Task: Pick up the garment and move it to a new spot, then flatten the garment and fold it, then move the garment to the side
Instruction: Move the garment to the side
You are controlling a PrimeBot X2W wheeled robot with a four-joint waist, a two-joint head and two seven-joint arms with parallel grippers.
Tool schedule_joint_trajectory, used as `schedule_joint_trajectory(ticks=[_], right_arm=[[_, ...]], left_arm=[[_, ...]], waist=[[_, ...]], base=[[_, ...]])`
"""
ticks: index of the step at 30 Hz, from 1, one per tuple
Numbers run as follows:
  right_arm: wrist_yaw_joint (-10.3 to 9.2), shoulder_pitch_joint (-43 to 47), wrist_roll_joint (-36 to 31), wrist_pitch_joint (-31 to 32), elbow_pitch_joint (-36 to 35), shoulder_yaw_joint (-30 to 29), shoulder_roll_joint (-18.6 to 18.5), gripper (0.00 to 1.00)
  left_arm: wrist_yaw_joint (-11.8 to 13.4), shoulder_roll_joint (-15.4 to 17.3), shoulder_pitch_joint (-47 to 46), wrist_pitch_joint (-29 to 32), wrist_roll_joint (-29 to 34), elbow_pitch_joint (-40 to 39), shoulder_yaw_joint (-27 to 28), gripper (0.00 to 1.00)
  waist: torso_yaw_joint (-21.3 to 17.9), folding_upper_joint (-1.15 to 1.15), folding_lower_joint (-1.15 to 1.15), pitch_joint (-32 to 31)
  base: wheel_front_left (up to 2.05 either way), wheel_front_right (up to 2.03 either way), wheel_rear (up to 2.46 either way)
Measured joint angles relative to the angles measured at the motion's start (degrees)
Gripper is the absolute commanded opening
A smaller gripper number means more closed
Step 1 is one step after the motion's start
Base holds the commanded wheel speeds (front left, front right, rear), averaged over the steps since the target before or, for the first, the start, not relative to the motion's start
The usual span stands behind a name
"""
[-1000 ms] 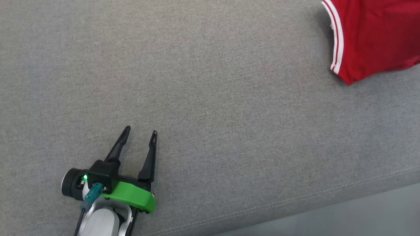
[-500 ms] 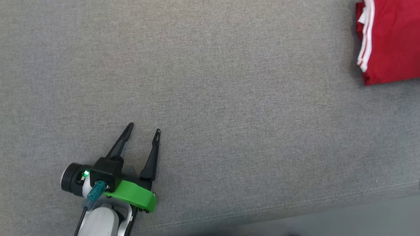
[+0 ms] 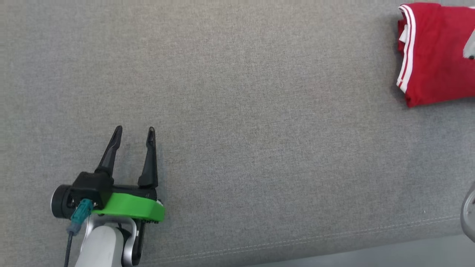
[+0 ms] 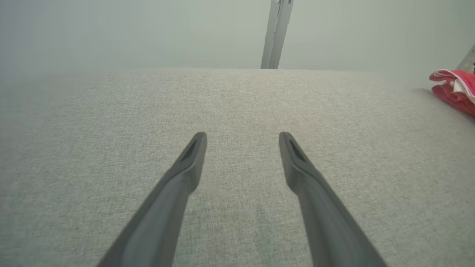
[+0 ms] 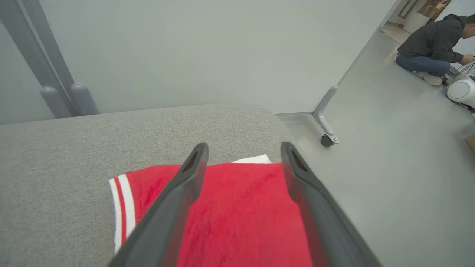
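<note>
The folded red garment (image 3: 434, 55) looks light, soft and floppy, probably best pinched through all layers at one edge. The right end effector (image 5: 243, 146) above it and the left end effector (image 3: 134, 128) both stand spread and empty.

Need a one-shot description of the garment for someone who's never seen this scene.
Start from the wide grey fabric surface that spans the head view. At its far right end, near the edge, lies the garment, folded into a compact stack. It is the one bright red thing there, with white-striped trim along its left edge.
</note>
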Motion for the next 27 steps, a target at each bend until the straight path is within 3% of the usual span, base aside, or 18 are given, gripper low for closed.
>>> schedule_joint_trajectory(ticks=[7, 15, 23, 27], right_arm=[[0.0, 4.53, 6.82, -9.35, 6.1, 7.93, -0.23, 1.0], [-0.01, 12.84, 18.05, -17.17, 7.77, 16.11, 2.67, 1.0], [-0.01, 26.65, 31.05, -18.35, -4.17, 23.66, 5.41, 1.0], [-0.01, 33.86, 32.57, -18.39, -12.48, 27.44, 6.45, 1.0]], left_arm=[[0.99, -1.27, 1.46, 0.0, -4.2, 2.99, 1.99, 1.0], [2.63, -2.55, 3.45, 0.88, -8.94, 6.6, 4.35, 1.0], [4.8, -1.62, 3.97, 2.7, -10.16, 8.75, 5.97, 1.0], [5.46, -0.25, 5.02, 2.05, -8.35, 8.79, 5.67, 1.0]], waist=[[0.72, 0.0, 0.0, -5.25], [2.33, 0.0, 0.0, -12.51], [4.79, 0.0, 0.0, -19.23], [5.93, 0.0, 0.0, -21.81]], base=[[0.0, 0.0, 0.0], [0.0, 0.0, 0.0], [0.0, 0.0, 0.0], [0.0, 0.0, 0.0]])
